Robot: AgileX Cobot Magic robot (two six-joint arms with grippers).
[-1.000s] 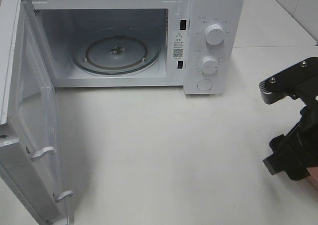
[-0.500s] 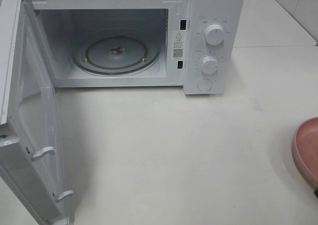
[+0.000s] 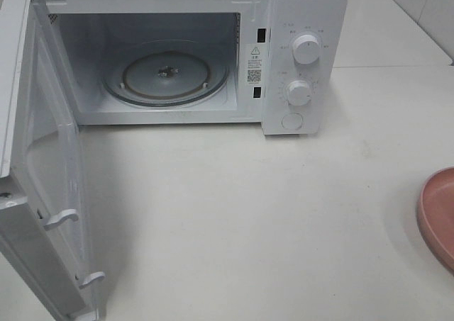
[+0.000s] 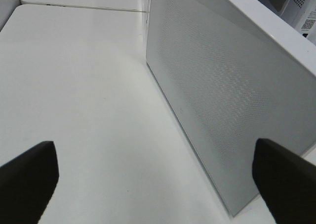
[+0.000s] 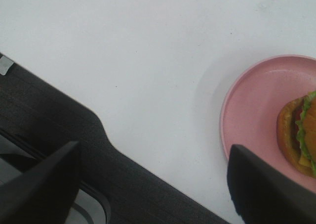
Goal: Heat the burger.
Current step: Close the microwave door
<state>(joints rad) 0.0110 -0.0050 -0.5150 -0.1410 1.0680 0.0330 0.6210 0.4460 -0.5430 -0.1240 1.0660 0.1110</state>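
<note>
Exterior high view: a white microwave point(image 3: 213, 52) fills the upper left of the frame, its door point(image 3: 42, 179) swung wide toward the lower left and the glass turntable point(image 3: 167, 73) bare inside; two round knobs point(image 3: 306, 49) sit on the panel at the upper middle. The white desk point(image 3: 248, 215) spreads below, and a pink plate point(image 3: 438, 215) is cut off by the right edge — neither arm shows here. Left wrist view: the left end effector point(image 4: 158, 177) stands wide open, holding nothing, its dark fingertips point(image 4: 27, 177) in the lower corners with the door's perforated panel just beyond. Right wrist view: the right end effector point(image 5: 155, 184) is spread apart and empty — the burger point(image 5: 298, 142) lies on the plate at the right edge.
</note>
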